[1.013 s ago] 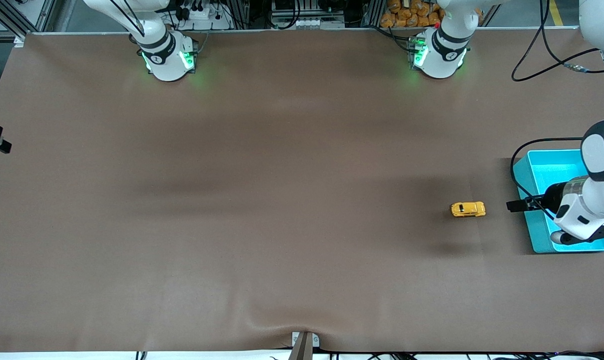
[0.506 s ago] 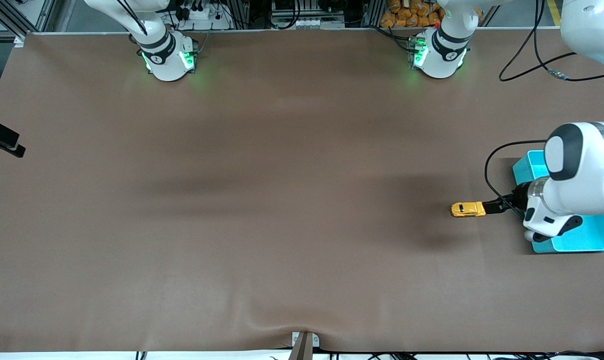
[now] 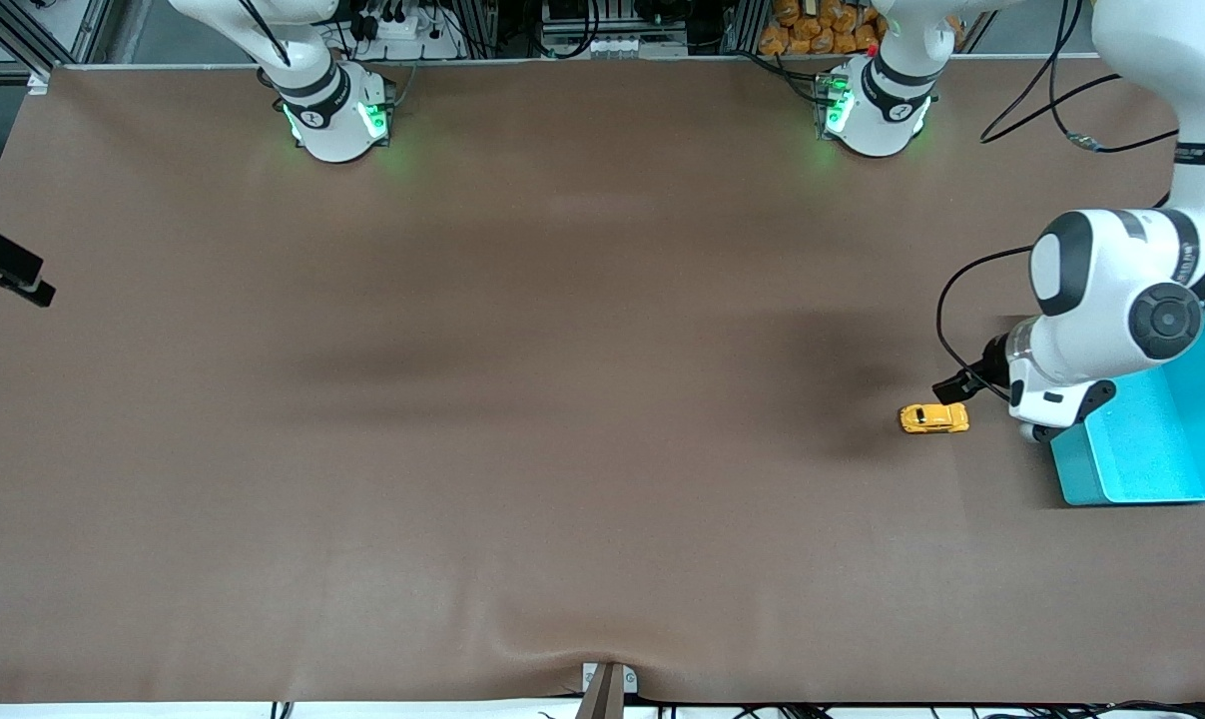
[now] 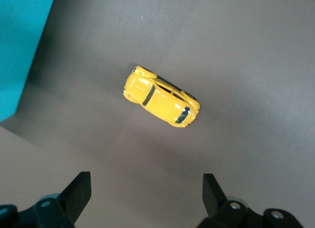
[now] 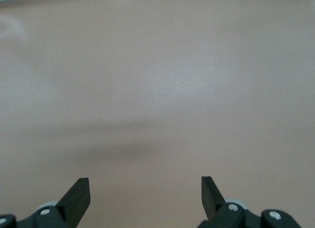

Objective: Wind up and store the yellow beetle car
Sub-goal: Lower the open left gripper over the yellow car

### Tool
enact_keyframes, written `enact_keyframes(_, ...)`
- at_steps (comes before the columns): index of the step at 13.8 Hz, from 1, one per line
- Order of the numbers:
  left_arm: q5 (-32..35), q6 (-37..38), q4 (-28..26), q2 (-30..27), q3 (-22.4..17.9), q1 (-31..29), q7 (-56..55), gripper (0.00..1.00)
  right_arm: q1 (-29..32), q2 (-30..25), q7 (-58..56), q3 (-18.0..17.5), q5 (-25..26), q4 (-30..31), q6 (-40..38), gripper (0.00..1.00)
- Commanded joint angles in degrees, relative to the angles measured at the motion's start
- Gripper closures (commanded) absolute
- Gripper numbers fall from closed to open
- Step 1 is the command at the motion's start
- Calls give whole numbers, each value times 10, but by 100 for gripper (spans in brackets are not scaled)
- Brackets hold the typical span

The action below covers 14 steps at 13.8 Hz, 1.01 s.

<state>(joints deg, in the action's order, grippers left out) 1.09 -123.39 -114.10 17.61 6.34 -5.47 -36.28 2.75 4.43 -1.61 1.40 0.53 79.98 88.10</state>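
The yellow beetle car [image 3: 933, 418] stands on the brown table near the left arm's end, on its wheels. In the left wrist view the car [image 4: 161, 96] lies apart from the fingers, with nothing touching it. My left gripper [image 3: 953, 385] hangs over the table right beside the car, between it and the teal bin [image 3: 1151, 444]. It is open [image 4: 146, 181] and holds nothing. My right gripper [image 3: 5, 268] waits at the right arm's end of the table, open [image 5: 145, 186] over bare table.
The teal bin [image 4: 17, 46] is an open box at the table's edge at the left arm's end, partly covered by the left arm's wrist. A black cable [image 3: 951, 300] loops from that wrist over the table. The two arm bases [image 3: 337, 110] stand along the table's edge farthest from the front camera.
The left arm has swung off the teal bin toward the car, and its gripper now hangs beside the car. The car has not moved. The right gripper has barely shifted.
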Motion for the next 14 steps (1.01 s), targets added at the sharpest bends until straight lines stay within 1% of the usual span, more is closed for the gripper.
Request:
enact_keyframes(1, 10, -55, -43, -9, 3, -1, -76, 0, 11, -28, 2, -14, 6, 36, 12, 0)
enact_keyframes(3, 10, -97, -64, -6, 3, -4, -120, 0, 10, -29, 2, -15, 6, 34, 3, 0)
enact_keyframes(5, 9, -133, -73, 10, 3, -7, -165, 0, 11, -29, 3, -14, 6, 31, 3, 0)
enact_keyframes(8, 10, -171, -73, 30, 1, -7, -266, 0, 9, -27, 4, -15, 6, 31, 3, 0)
enact_keyframes(10, 10, -174, -69, 34, -4, -9, -336, 0, -2, -26, 5, -15, 6, 32, 3, 0)
enact_keyframes(14, 9, -221, -60, 64, -4, -28, -432, 0, -5, -22, 5, -14, 9, 33, 2, 0)
